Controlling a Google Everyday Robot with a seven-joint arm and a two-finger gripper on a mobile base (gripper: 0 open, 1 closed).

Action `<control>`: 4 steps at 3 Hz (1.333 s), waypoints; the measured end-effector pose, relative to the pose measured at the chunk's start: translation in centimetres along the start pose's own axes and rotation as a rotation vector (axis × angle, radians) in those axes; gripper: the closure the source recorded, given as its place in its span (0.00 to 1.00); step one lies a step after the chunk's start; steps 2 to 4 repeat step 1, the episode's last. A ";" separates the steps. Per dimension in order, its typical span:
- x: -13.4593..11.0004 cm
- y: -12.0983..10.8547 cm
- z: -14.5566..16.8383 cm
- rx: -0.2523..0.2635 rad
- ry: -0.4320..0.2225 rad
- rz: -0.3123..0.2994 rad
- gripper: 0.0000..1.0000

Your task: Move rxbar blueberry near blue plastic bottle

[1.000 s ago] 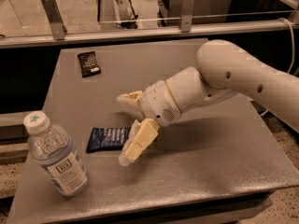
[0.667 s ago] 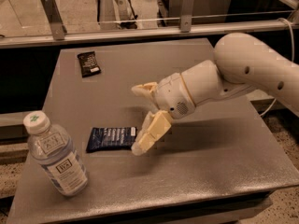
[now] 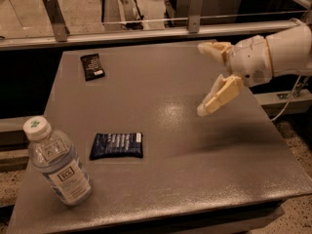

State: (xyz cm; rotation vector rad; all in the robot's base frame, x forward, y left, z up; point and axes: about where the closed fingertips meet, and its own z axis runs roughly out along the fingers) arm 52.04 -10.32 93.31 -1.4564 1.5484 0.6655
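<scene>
The rxbar blueberry [image 3: 117, 146] is a flat dark navy wrapper with white print, lying on the grey table [image 3: 165, 101] at the front left. The blue plastic bottle [image 3: 57, 165], clear with a white cap and white label, stands upright just left of the bar, a short gap between them. My gripper [image 3: 203, 78] is open and empty, raised above the right side of the table, well to the right of the bar. Its cream fingers [image 3: 220, 94] are spread wide apart.
A smaller black wrapper with a white patch [image 3: 92, 66] lies at the table's back left. A metal rail with posts [image 3: 146, 30] runs behind the table. The table's right edge lies under my white arm [image 3: 278, 52].
My gripper has drawn away from the bar, moving right and up. The bar stays on the table beside the bottle.
</scene>
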 end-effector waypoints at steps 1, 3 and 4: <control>-0.9 0.0 0.1 0.002 -0.005 -0.009 0.00; -0.9 0.0 0.1 0.002 -0.005 -0.009 0.00; -0.9 0.0 0.1 0.002 -0.005 -0.009 0.00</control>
